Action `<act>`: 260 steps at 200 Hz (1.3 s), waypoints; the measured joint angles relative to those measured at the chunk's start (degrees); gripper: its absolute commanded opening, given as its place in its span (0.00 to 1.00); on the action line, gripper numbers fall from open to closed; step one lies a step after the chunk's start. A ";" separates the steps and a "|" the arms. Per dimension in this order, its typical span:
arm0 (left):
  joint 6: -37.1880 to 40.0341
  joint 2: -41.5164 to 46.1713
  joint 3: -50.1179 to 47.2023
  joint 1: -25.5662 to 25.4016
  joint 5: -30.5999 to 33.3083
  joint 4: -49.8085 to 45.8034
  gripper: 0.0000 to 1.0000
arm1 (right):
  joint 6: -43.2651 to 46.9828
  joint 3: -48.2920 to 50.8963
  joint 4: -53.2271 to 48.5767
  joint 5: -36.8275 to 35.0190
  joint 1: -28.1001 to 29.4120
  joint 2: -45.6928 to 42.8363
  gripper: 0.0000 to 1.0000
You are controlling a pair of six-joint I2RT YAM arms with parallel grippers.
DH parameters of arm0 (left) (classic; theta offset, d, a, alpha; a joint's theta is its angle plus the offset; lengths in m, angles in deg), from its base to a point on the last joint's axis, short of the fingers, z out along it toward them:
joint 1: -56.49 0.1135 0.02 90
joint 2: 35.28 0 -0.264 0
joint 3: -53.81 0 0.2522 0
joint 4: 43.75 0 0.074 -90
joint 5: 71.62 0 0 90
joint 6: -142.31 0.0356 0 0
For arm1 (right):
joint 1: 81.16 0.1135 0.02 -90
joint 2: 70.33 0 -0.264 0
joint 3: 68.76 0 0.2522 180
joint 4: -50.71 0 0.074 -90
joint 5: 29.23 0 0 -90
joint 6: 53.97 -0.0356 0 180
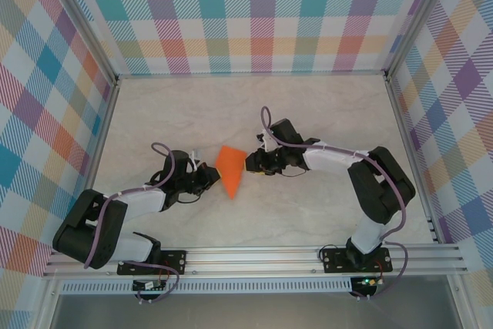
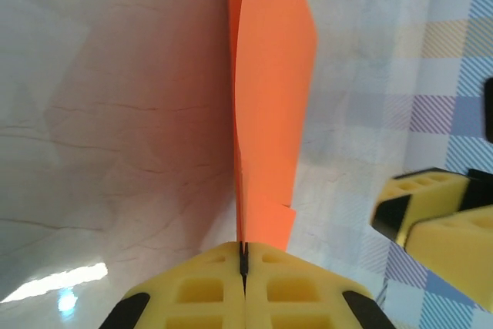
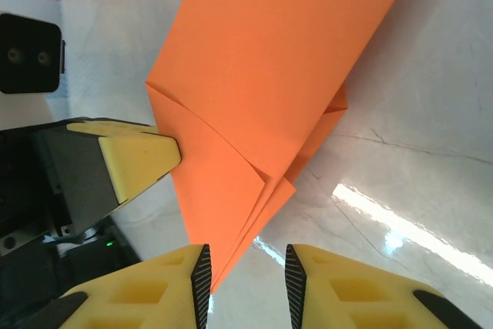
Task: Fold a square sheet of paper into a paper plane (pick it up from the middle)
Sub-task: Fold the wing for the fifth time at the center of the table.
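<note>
My left gripper (image 2: 243, 256) is clenched on the plane (image 2: 266, 98), pads pressed flat with the orange edge pinched in the seam between them. My right gripper (image 3: 243, 271) stands released: there is a clear gap between its fingers, and the plane's narrow end sits just beside one of them rather than inside a grip.

The plane hangs between the two grippers over the middle of the table (image 1: 308, 113), so it rides on the left pinch alone. My worry is that the thin paper sags or swivels about that one small hold, and that the layered folds spring apart with nothing squeezing them. The right finger is also close enough that pulling away carelessly could snag the nose and tug the plane loose.

From above, the plane's long axis runs far-to-near, crossing the line between the grippers, nose towards the arm bases.
</note>
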 measured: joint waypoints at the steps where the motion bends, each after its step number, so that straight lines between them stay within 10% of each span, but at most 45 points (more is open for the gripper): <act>1: 0.07 0.00 0.00 0.00 0.07 -0.11 0.02 | 0.04 -0.04 -0.09 -0.20 0.11 -0.04 0.32; 63: 2.27 0.02 0.04 -0.17 3.28 -4.98 0.01 | 1.09 -6.43 -3.41 -12.37 9.70 2.75 0.19; 260: 3.10 0.15 1.88 -4.31 5.09 -6.54 0.23 | 0.74 -13.53 -7.02 -16.09 9.79 15.76 0.14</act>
